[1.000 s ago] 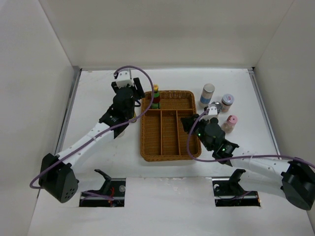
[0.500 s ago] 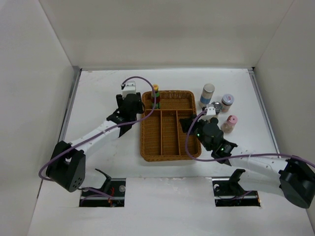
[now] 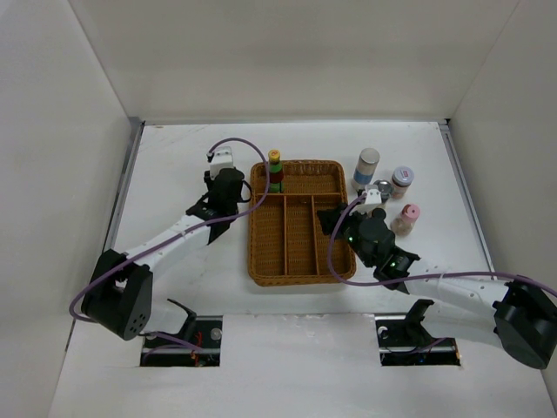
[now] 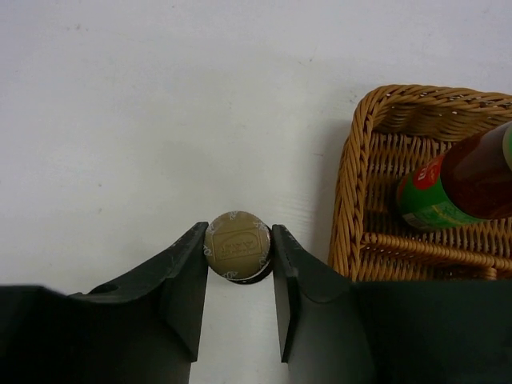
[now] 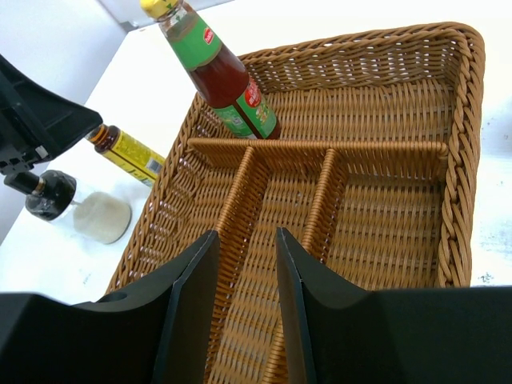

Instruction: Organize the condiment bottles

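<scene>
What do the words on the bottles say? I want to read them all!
No words here can be read.
On the brown bottle cap: a raised mark, too blurred.
On the red sauce bottle: green label print, too small.
On the yellow-labelled bottle: print too small.

The brown wicker divided tray [image 3: 296, 279] lies in the middle of the white table [image 3: 174, 157]. A red yellow-capped sauce bottle [image 3: 275, 172] stands in its back left corner. A dark brown-capped sauce bottle [image 4: 237, 246] stands just outside the tray's left rim, between the fingers of the left gripper [image 4: 238, 238]. A dark-and-white squat bottle [image 5: 50, 194] is near it, also outside that rim. To the right of the tray, a white-capped blue-labelled jar [image 3: 367, 165] stands at the back. A silver-lidded jar [image 3: 381, 186] and a grey-lidded jar [image 3: 402, 180] stand before it, and a pink-capped bottle [image 3: 407, 216] stands nearest.
</scene>
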